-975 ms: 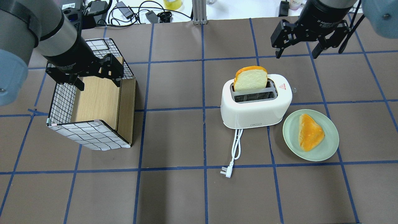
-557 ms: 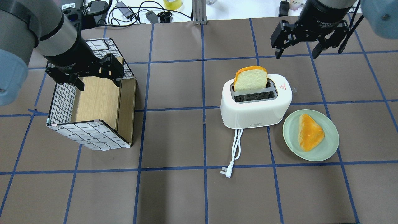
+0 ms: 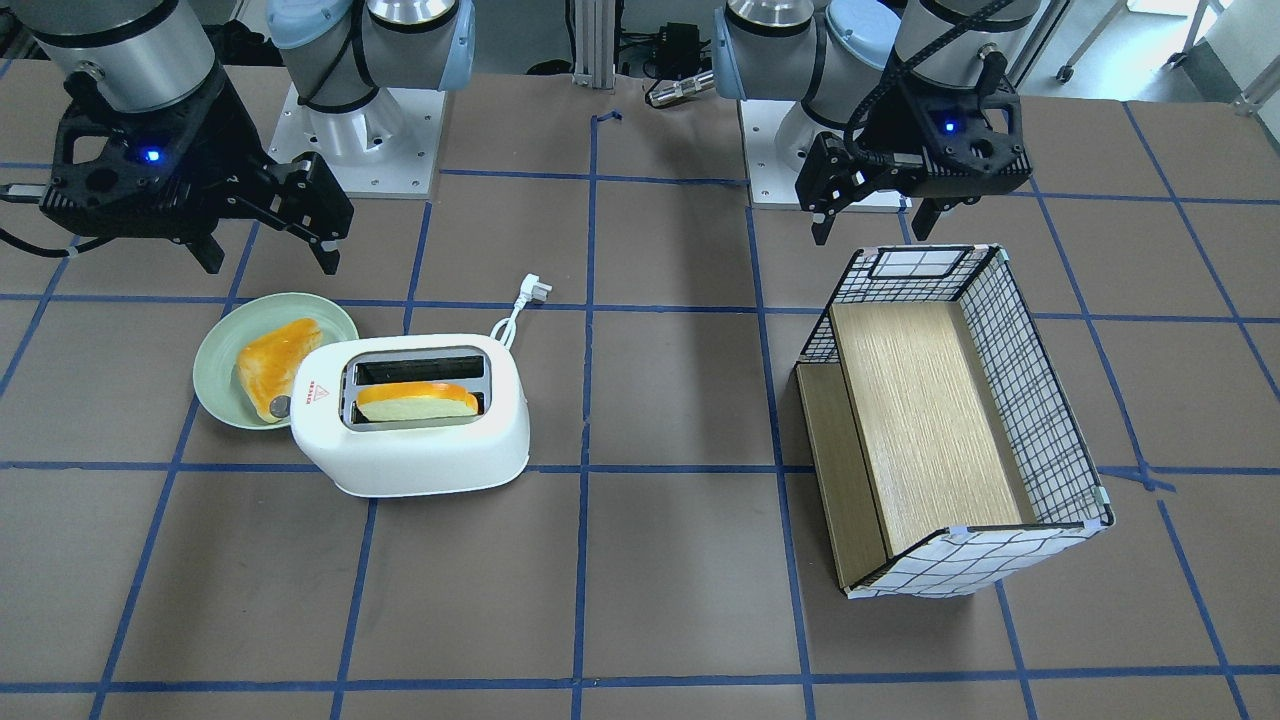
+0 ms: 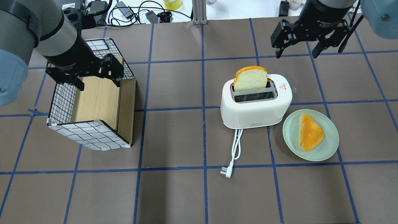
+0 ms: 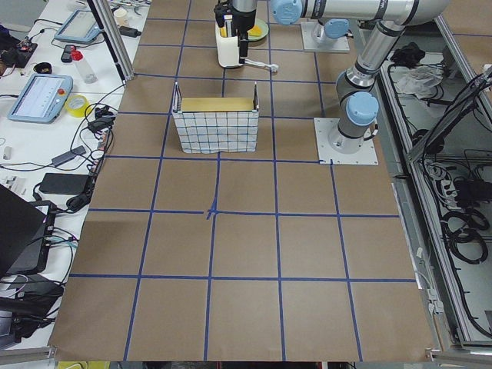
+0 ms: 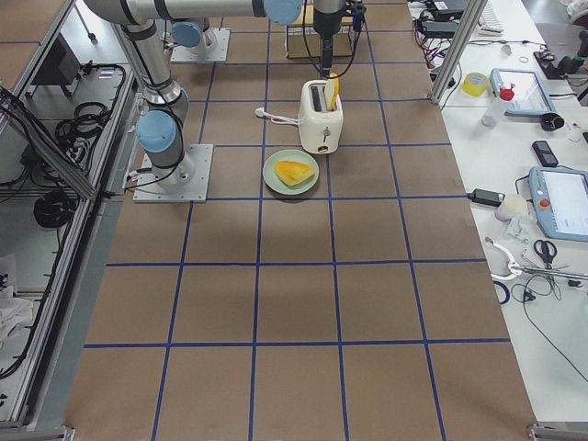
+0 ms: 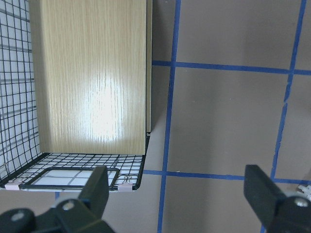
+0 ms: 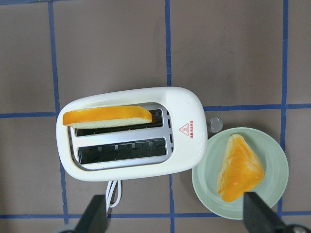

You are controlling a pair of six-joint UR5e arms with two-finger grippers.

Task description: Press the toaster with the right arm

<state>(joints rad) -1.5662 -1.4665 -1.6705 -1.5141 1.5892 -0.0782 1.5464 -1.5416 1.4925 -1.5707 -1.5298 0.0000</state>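
The white two-slot toaster stands right of the table's middle, and it also shows in the front view and the right wrist view. A bread slice stands up in its far slot. A red triangle sticker and a small grey knob are at its right end. My right gripper is open and empty, hovering beyond the toaster's right end, apart from it. My left gripper is open and empty over the wire basket.
A green plate with a triangular toast piece lies right of the toaster on the near side. The toaster's white cord and plug trail toward the near edge. Cables and tools lie along the far edge.
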